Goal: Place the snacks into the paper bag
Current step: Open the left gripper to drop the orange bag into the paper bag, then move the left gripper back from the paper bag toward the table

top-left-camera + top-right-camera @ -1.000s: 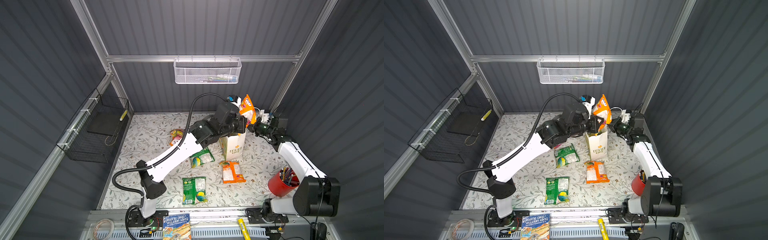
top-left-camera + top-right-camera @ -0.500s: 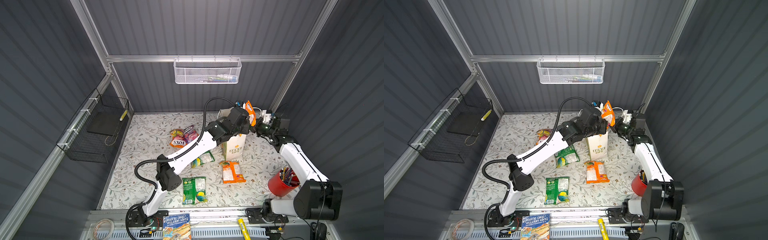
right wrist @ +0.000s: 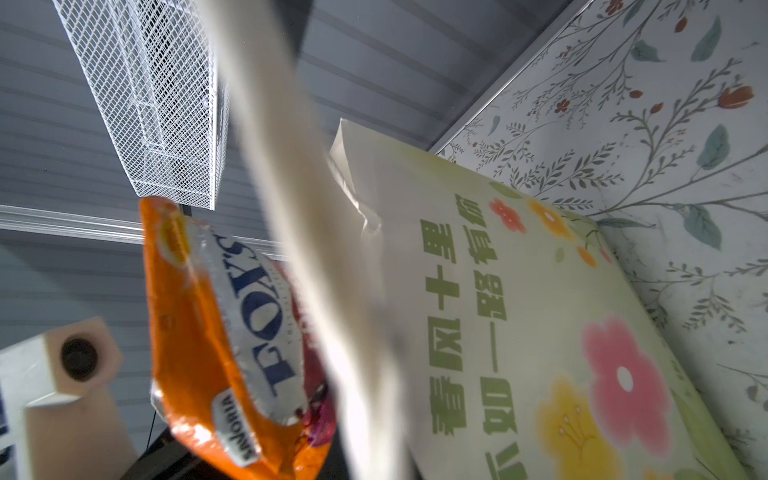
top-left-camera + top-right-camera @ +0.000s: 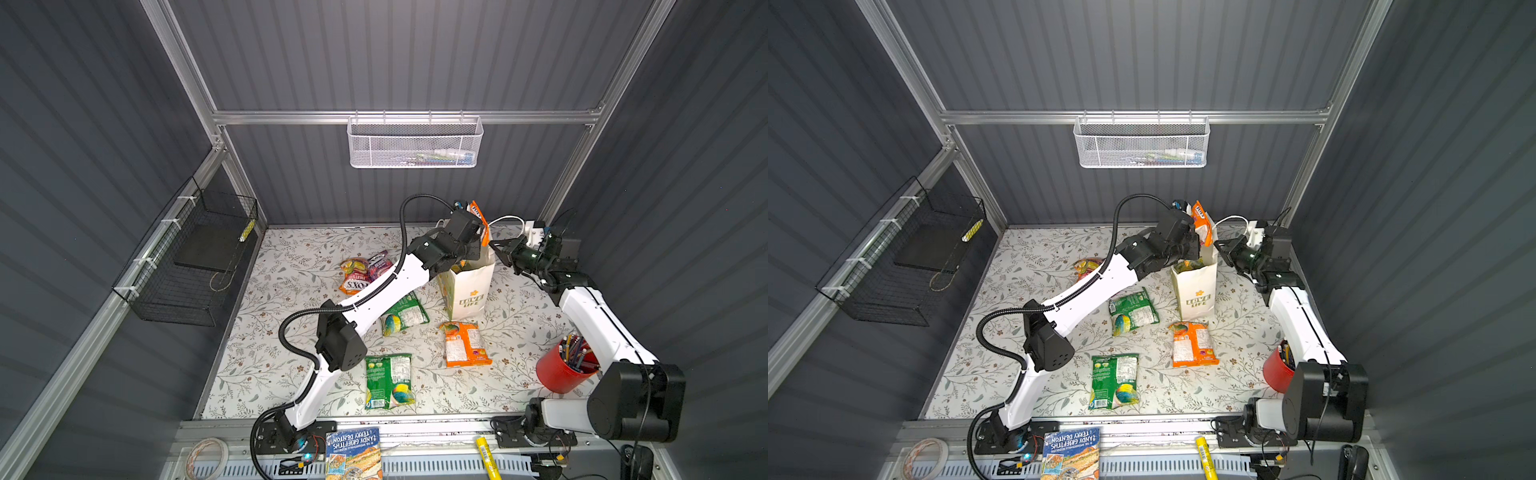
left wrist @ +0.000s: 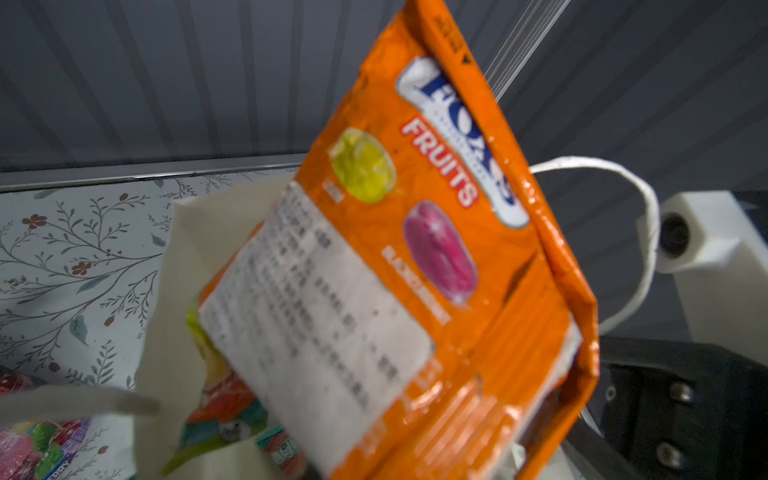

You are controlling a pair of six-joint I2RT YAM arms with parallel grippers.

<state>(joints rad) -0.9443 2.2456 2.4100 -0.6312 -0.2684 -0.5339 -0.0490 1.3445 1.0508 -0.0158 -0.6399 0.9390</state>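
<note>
Orange FOX'S packet (image 4: 478, 219) stands on end, logo up, long axis tilted, over the paper bag (image 4: 469, 291) mouth, with the left jaws narrow, clamping its lower edge. Right jaws pinch the bag's rim. 3 more lie before the bag on the counter (image 4: 291, 357): two green packets (image 4: 403, 318) and orange-backed packet (image 4: 463, 345).

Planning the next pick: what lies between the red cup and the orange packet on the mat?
Nothing: bare mat between orange packet and red cup, in both top views.

Glossy foil packet (image 5: 415, 249), matt paper bag (image 3: 540, 291)

White mesh basket (image 4: 415, 143), red pencil cup (image 4: 559, 374), book (image 4: 353, 453), yellow marker (image 4: 486, 455).
</note>
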